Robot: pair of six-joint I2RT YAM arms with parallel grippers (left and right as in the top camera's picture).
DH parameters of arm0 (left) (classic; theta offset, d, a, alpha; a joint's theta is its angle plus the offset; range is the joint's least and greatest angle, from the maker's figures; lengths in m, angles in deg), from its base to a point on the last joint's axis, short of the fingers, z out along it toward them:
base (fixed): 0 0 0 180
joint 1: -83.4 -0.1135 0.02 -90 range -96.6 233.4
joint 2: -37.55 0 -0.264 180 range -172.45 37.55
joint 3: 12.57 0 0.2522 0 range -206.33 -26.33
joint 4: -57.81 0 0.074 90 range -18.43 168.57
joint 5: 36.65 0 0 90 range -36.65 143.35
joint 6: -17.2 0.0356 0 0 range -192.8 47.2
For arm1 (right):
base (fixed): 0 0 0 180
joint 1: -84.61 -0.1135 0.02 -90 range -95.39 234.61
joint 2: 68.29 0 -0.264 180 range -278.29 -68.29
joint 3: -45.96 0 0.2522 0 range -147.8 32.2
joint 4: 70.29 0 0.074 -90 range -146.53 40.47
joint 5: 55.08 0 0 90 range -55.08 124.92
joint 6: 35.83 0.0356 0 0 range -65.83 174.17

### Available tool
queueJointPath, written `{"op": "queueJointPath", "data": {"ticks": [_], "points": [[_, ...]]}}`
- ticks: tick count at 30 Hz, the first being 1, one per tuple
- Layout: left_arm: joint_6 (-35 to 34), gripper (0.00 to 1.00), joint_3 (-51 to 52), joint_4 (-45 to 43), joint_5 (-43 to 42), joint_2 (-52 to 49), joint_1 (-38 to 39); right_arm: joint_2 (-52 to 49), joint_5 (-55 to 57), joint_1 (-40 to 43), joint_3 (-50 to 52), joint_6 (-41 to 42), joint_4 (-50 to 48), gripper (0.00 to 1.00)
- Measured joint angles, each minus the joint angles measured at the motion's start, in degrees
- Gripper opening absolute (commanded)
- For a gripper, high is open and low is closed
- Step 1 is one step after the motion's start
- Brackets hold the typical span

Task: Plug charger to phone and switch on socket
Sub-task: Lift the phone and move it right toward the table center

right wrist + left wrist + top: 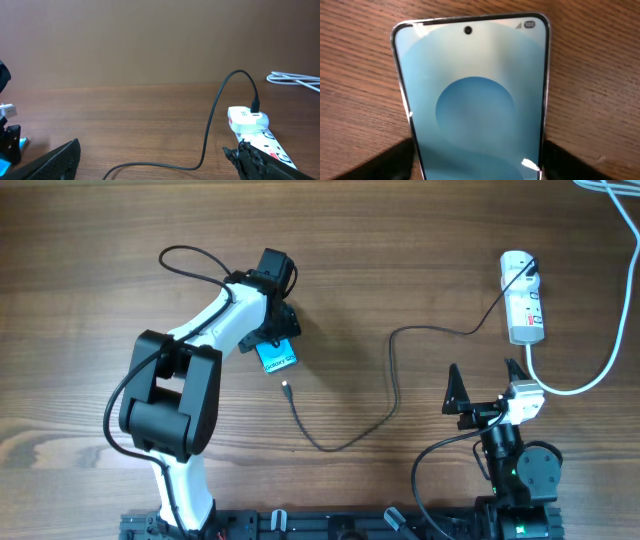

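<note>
The phone (277, 358) lies flat on the wooden table, its cyan screen (475, 100) facing up. My left gripper (283, 330) sits over its far end, and the two dark fingers (380, 165) are beside the phone's long edges, open around it. The charger (340, 442) is a thin black cable. Its small connector tip (286, 387) lies loose just below the phone, and its black plug (530, 272) sits in the white socket (524, 310) at the right. My right gripper (482, 370) hovers open below the socket with nothing between its fingers (55, 160).
A thick white cord (600, 370) runs from the socket off the table's top right corner. The black cable (210, 135) loops across the table between the arms. The socket's near end (250, 122) lies close beside my right finger.
</note>
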Motion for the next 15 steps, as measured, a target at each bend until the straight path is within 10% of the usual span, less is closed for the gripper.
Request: {"op": "queueJointPath", "data": {"ticks": [15], "points": [[-0.11, 0.98, 0.00, 1.33, -2.32, 0.00, 2.10, 0.00, 0.00, 0.00, 0.00, 0.00, 0.00, 1.00]]}}
